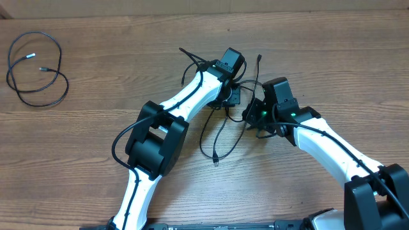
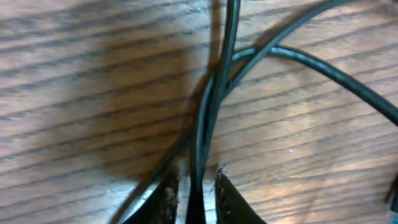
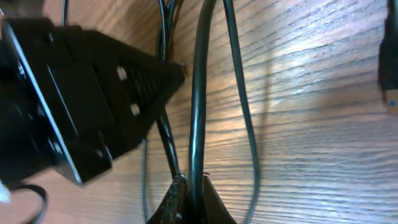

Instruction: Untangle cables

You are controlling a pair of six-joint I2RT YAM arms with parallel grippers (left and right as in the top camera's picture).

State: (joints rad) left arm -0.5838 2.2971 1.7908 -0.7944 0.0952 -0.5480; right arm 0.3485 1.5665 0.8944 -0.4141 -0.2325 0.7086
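The tangled cables (image 1: 220, 137) lie at the middle of the desk (image 1: 77, 153) with both arms bent over the knot. One loose cable (image 1: 35, 70) sits coiled by itself near the far left corner, well apart and needing nothing. The right gripper (image 3: 189, 202) is clenched on a black strand (image 3: 196, 112) that runs straight out from between its tips. The left gripper (image 2: 199, 196) has its fingers (image 2: 166, 200) narrowly either side of a second strand (image 2: 202, 137). Slivers of wood show at each flank, so it does not yet pinch the strand but merely brackets it. The step in hand looks like taking a second hold so the two strands can be drawn apart. To do it well, the left jaws should close on that one strand alone, just short of where a crossing cord (image 2: 280, 34) meets it; catching both would only tighten the knot. Then comes a slow pull, each arm toward its own side of the desk and low over the wood, with the right hold acting as anchor. Space is the main obstacle: the two wrists are close together, and the left gripper's black body (image 3: 74, 93) fills much of the right wrist view, so room to swing is small. A free plug (image 1: 216, 163) trails toward the near edge and may snag on a loop when dragged.
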